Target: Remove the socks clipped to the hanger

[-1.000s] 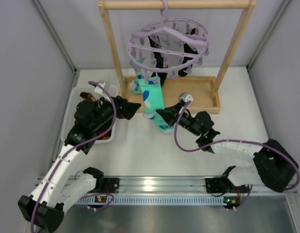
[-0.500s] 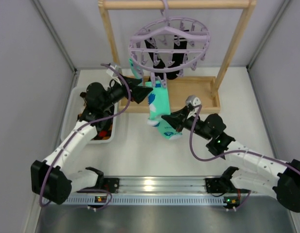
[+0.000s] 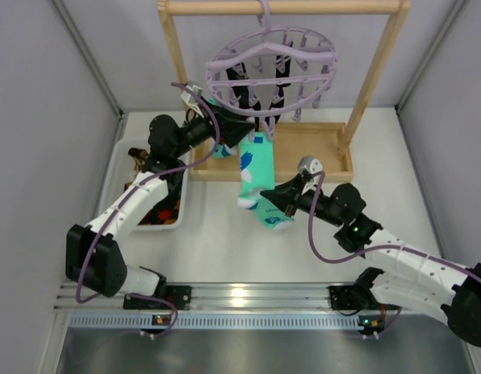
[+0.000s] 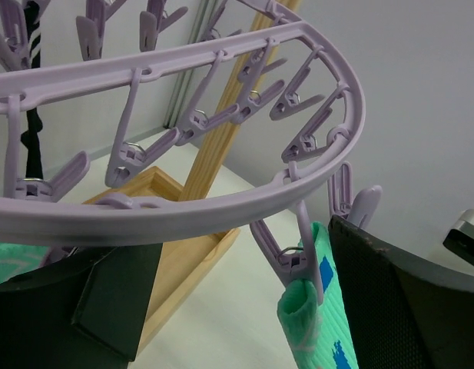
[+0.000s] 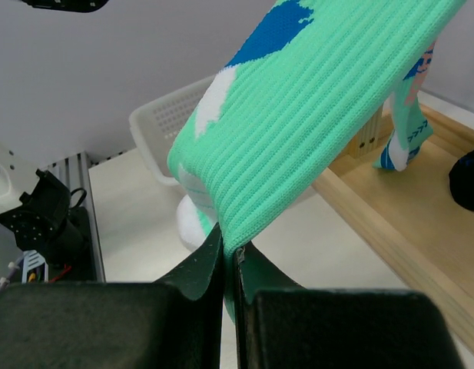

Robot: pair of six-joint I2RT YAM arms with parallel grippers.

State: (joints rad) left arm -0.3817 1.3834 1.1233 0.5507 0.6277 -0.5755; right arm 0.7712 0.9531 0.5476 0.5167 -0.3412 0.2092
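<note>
The lilac hanger (image 3: 271,66) hangs by its hook from the wooden frame's top bar. A mint-green sock (image 3: 256,167) dangles from two neighbouring rim pegs (image 4: 296,260), which pinch the sock's cuff (image 4: 306,327). My left gripper (image 3: 244,128) is open, one finger (image 4: 114,300) left of the nearer peg and the other (image 4: 409,300) right of it; neither touches it. My right gripper (image 5: 230,250) is shut on the mint-green sock (image 5: 313,100) lower down, pulling it slanted. Black socks (image 3: 283,89) hang under the ring. A second mint-green sock (image 5: 402,138) hangs from the ring.
The light wooden frame (image 3: 178,70) stands at the back, with a tray-like base (image 3: 318,148). At the left is a white basket (image 3: 119,167) holding red-orange patterned socks (image 3: 158,210). Grey walls close in both sides.
My left arm has lifted from beside the basket up to the hanger's rim, its jaws now round the nearer peg. The right gripper has drawn the sock's lower end slightly right and nearer.
</note>
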